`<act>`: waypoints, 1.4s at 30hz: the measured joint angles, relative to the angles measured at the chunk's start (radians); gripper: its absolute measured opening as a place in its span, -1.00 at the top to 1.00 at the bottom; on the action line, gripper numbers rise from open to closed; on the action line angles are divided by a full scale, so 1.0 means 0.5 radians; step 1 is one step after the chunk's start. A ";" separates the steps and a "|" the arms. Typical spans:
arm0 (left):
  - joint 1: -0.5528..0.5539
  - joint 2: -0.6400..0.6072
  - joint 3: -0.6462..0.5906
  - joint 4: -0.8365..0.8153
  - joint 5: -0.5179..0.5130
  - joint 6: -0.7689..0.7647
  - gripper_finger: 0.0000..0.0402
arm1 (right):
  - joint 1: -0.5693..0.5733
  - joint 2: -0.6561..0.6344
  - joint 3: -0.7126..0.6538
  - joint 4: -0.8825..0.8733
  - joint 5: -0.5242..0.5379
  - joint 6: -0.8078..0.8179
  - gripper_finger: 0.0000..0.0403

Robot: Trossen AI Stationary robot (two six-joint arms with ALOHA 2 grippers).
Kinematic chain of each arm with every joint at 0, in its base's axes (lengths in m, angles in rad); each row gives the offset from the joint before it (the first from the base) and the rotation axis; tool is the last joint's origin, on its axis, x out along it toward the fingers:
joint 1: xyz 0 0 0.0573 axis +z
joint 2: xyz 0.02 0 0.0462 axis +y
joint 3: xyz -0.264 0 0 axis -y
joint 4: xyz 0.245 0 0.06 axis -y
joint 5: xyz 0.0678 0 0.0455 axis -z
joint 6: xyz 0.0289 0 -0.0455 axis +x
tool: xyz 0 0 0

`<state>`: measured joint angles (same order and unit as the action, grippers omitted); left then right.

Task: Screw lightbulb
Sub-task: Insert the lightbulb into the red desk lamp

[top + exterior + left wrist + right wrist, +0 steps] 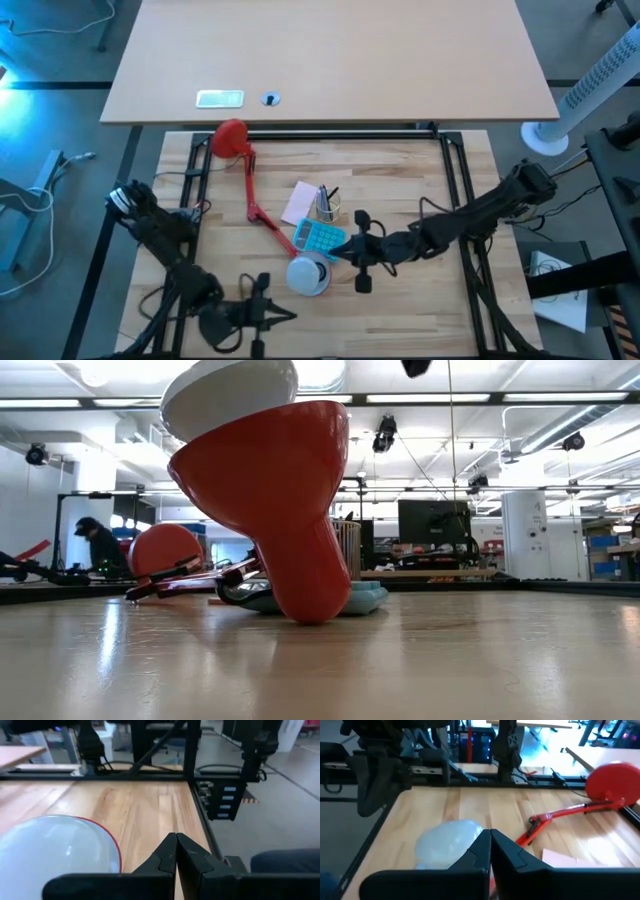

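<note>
The lightbulb (308, 275) sits a little in front of the middle of the wooden table (420, 170), its white dome seated in the red lamp shade (285, 510), which lies tilted on the tabletop in the low view; that suggests the bulb is already in its socket. The right gripper (362, 262) is just beside the bulb, on the side toward the right edge, fingers together and holding nothing, so it looks to be positioned for a turn or just released. The left gripper (262, 312) waits near the front edge, just left of the middle, its fingers (167, 855) also pressed together and empty. Behind the bulb lie a blue calculator (320, 237), a pink sheet (300, 203) and a mesh pen cup (326, 208). The lamp's red arm (258, 205) runs to its round base (231, 138) near the back edge.
</note>
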<state>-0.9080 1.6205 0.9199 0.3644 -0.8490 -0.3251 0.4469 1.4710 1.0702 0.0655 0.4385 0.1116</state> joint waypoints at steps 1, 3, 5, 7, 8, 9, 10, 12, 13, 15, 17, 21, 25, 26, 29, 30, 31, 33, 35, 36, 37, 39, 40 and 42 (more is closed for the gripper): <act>-0.049 -0.026 0.000 -0.029 -0.073 -0.022 1.00 | 0.000 0.030 0.036 0.003 0.019 0.000 1.00; -0.147 -0.071 0.001 -0.139 -0.215 -0.118 1.00 | 0.000 0.090 0.104 -0.009 0.030 -0.018 1.00; -0.246 -0.099 0.001 -0.318 -0.339 -0.271 1.00 | -0.007 0.163 0.192 -0.011 0.034 -0.025 1.00; -0.309 -0.110 0.001 -0.536 -0.384 -0.499 1.00 | -0.023 0.229 0.273 -0.018 0.034 -0.027 1.00; -0.329 -0.113 0.001 -0.661 -0.383 -0.636 1.00 | -0.034 0.264 0.317 -0.014 0.034 -0.026 1.00; -0.344 -0.116 0.001 -0.796 -0.375 -0.779 0.99 | -0.046 0.299 0.353 -0.011 0.034 -0.027 1.00; -0.357 -0.116 0.001 -0.915 -0.354 -0.915 0.97 | -0.059 0.336 0.389 -0.015 0.035 -0.028 1.00; -0.384 -0.117 0.001 -1.122 -0.340 -1.123 0.92 | -0.085 0.399 0.451 -0.023 0.031 -0.031 1.00; -0.397 -0.119 0.001 -1.196 -0.339 -1.188 0.90 | -0.100 0.429 0.479 -0.035 0.017 -0.027 1.00; -0.419 -0.133 0.001 -1.287 -0.343 -1.253 0.83 | -0.123 0.474 0.541 -0.080 0.004 0.001 1.00; -0.426 -0.156 0.001 -1.316 -0.356 -1.265 0.76 | -0.141 0.498 0.590 -0.155 0.003 0.008 1.00; -0.432 -0.222 0.001 -1.353 -0.326 -1.236 0.59 | -0.177 0.520 0.623 -0.182 0.000 0.004 1.00; -0.439 -0.238 -0.001 -1.362 -0.255 -1.186 0.49 | -0.221 0.519 0.633 -0.173 -0.002 0.028 1.00; -0.440 -0.238 -0.006 -1.357 -0.240 -1.186 0.49 | -0.232 0.518 0.633 -0.173 -0.002 0.043 1.00; -0.444 -0.222 -0.039 -1.282 -0.206 -1.115 0.55 | -0.258 0.535 0.633 -0.155 -0.002 0.089 1.00; -0.445 -0.218 -0.057 -1.232 -0.204 -1.073 0.61 | -0.268 0.545 0.633 -0.150 -0.002 0.098 1.00; -0.446 -0.214 -0.083 -1.164 -0.204 -1.024 0.68 | -0.279 0.562 0.633 -0.143 -0.002 0.105 1.00; -0.437 -0.211 -0.165 -0.931 -0.225 -0.898 0.87 | -0.293 0.594 0.633 -0.139 -0.010 0.105 1.00; -0.402 -0.211 -0.295 -0.637 -0.276 -0.741 0.96 | -0.308 0.618 0.633 -0.142 -0.086 0.106 1.00; -0.379 -0.211 -0.366 -0.452 -0.288 -0.647 0.95 | -0.312 0.621 0.633 -0.141 -0.131 0.107 1.00; -0.354 -0.210 -0.440 -0.254 -0.295 -0.549 0.95 | -0.313 0.621 0.633 -0.142 -0.165 0.107 1.00; -0.282 -0.210 -0.582 0.147 -0.212 -0.355 0.98 | -0.313 0.616 0.633 -0.143 -0.207 0.111 1.00; -0.240 -0.210 -0.641 0.322 -0.134 -0.258 0.99 | -0.311 0.613 0.633 -0.153 -0.211 0.110 1.00; -0.160 -0.209 -0.724 0.610 -0.028 -0.108 0.99 | -0.309 0.609 0.633 -0.191 -0.215 0.114 1.00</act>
<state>-0.9880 1.5158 0.5579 0.6693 -0.8630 -0.3789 0.2926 1.7755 1.3869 -0.0300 0.3309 0.1686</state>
